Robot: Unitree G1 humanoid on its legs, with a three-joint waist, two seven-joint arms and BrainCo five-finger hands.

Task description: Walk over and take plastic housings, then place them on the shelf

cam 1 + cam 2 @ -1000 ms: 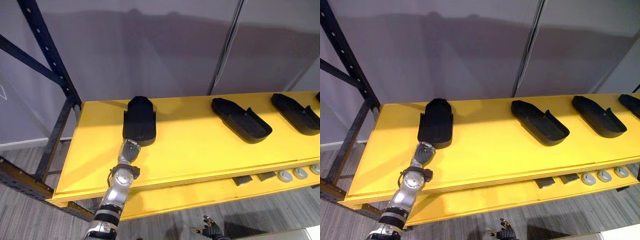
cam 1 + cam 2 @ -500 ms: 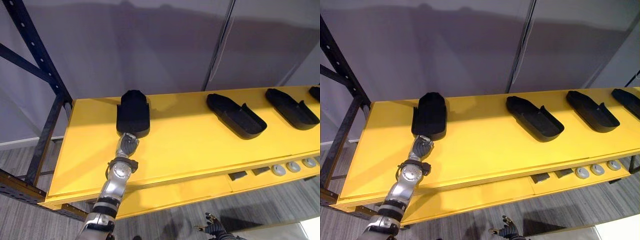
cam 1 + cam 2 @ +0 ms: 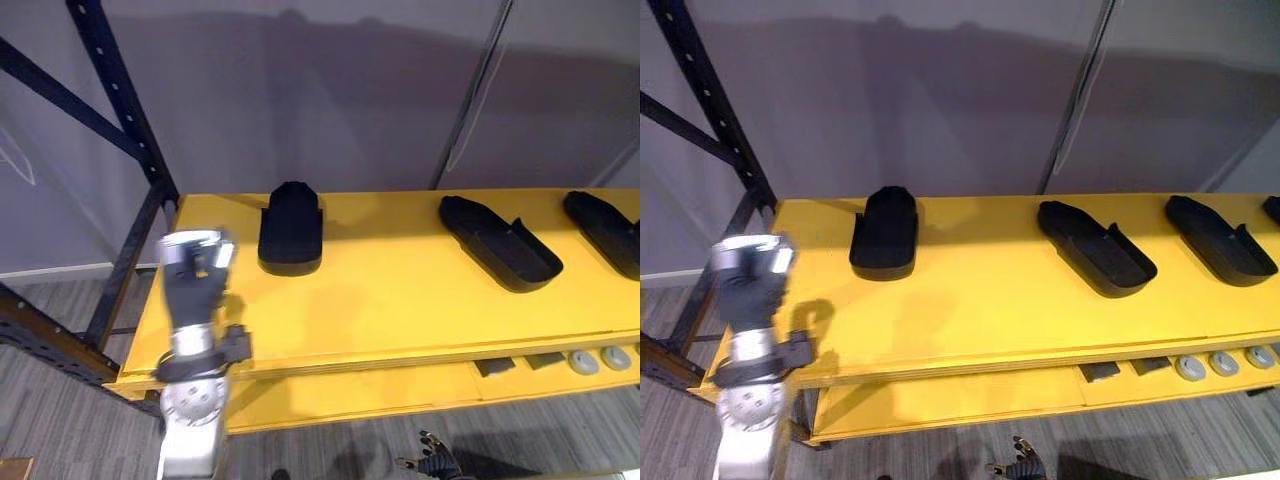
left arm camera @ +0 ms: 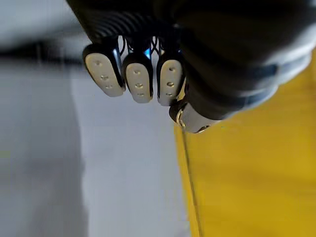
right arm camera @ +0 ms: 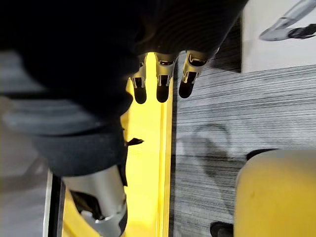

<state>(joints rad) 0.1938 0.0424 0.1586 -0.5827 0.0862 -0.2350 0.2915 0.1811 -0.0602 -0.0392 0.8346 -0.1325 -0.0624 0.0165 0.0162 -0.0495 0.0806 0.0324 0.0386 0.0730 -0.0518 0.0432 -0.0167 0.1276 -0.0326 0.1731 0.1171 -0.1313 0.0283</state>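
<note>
We judge nearest housing (image 3: 291, 228) already set on shelf (image 3: 400, 300), ahead of left hand (image 3: 195, 275) and apart from it.
Left hand: fingers curled, empty. We advise drawing it straight back, clear of shelf edge.
Right hand (image 3: 430, 462): low, fingers relaxed, empty.
Shelf: flat, smooth yellow board. Dark perforated steel upright (image 3: 122, 90) beside left hand.
Housings: black matt plastic shells, elongated, rounded nose. Next housing (image 3: 500, 243), well right of left hand, shows open trough.

Plain grey wall (image 3: 300, 90), grey striped floor (image 3: 50, 430), dark perforated rack upright (image 3: 118, 90).
</note>
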